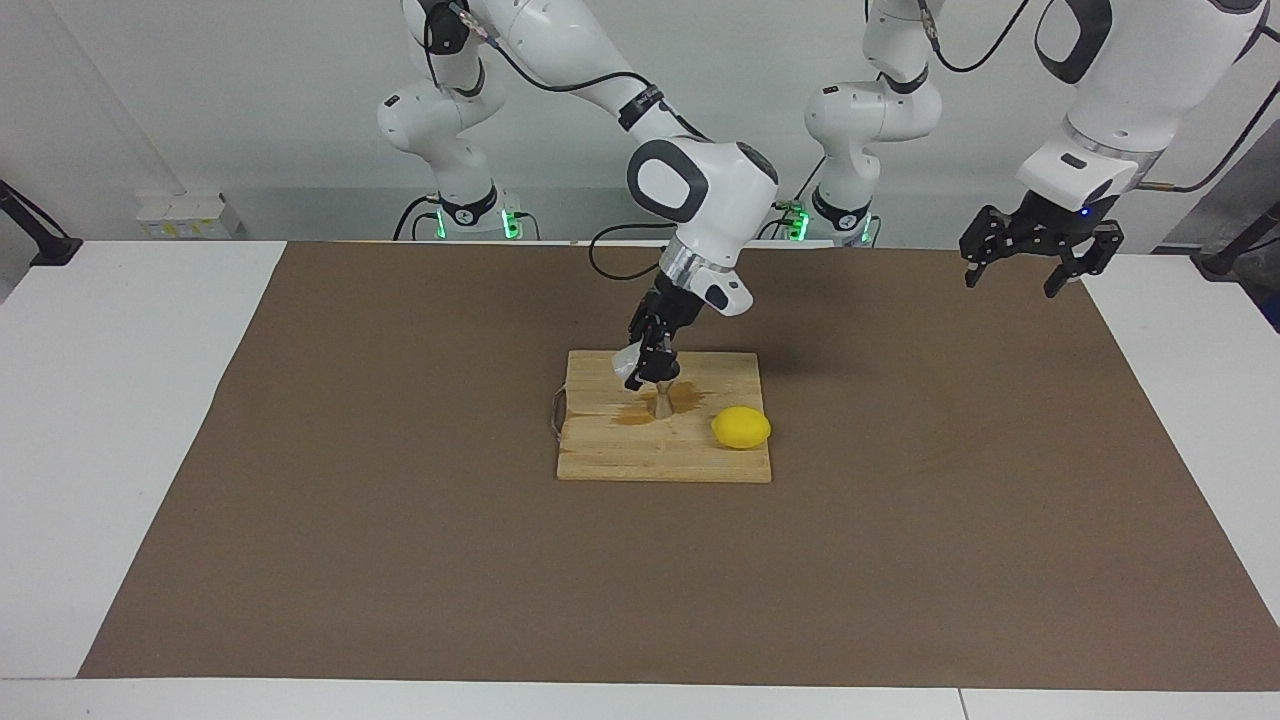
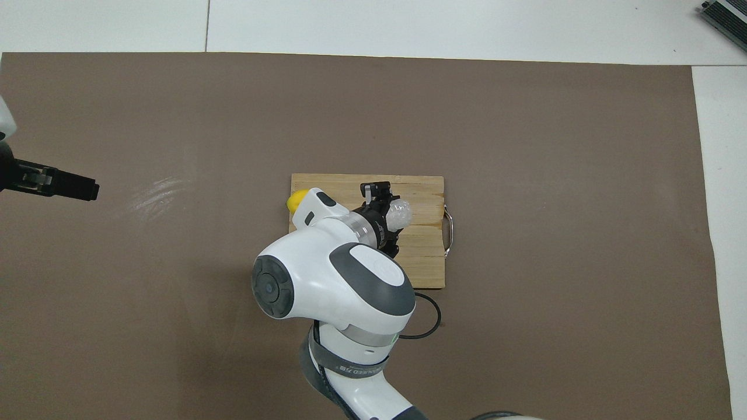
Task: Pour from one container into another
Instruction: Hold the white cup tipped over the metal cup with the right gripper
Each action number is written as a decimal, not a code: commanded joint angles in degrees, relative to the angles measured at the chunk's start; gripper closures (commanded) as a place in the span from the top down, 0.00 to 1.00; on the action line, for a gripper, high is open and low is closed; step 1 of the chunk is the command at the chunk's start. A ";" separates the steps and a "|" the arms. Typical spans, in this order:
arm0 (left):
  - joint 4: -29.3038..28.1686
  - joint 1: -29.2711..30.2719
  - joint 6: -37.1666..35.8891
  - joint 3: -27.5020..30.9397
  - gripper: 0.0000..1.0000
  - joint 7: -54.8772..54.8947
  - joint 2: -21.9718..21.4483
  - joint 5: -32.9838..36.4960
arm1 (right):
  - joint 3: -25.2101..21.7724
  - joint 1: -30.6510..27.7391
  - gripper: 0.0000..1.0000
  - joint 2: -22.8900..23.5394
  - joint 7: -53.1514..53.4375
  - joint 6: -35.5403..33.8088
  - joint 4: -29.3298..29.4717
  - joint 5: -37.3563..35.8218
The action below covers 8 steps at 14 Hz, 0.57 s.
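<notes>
The left end effector hangs in the air over the brown mat toward the left arm's end of the table, fingers spread wide and empty; that arm waits.

Out to the middle of the mat now, where a wooden cutting board lies flat with its metal handle pointing toward the right arm's end. The right arm reaches out over the board, and the right end effector is clenched tight on the small clear glass cup. The cup is up in the air and tipped over on its side, over the middle of the board. From overhead the cup shows just past the black fingers.

Right under the tipped cup stands the steel jigger, upright on the board. Only its narrow waist and lower cone show clearly; the fingers cover its top. Whether the cup's rim touches the jigger, I cannot tell. Around the jigger's foot the wood carries a dark wet patch, spreading to both sides.

A yellow lemon rests on the board too, beside the jigger toward the left arm's end and a shade farther from the robots, apart from it.
</notes>
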 commanded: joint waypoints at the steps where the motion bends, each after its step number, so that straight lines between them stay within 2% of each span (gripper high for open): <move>1: 0.98 0.38 -0.10 -0.16 1.00 0.91 0.54 0.02 | 0.56 -1.29 0.57 -1.41 0.64 0.35 -0.62 2.71; 8: 1.15 0.47 0.51 -0.16 1.00 0.91 0.72 -0.24 | 0.56 -3.92 0.57 -3.43 -0.67 1.40 -0.80 8.08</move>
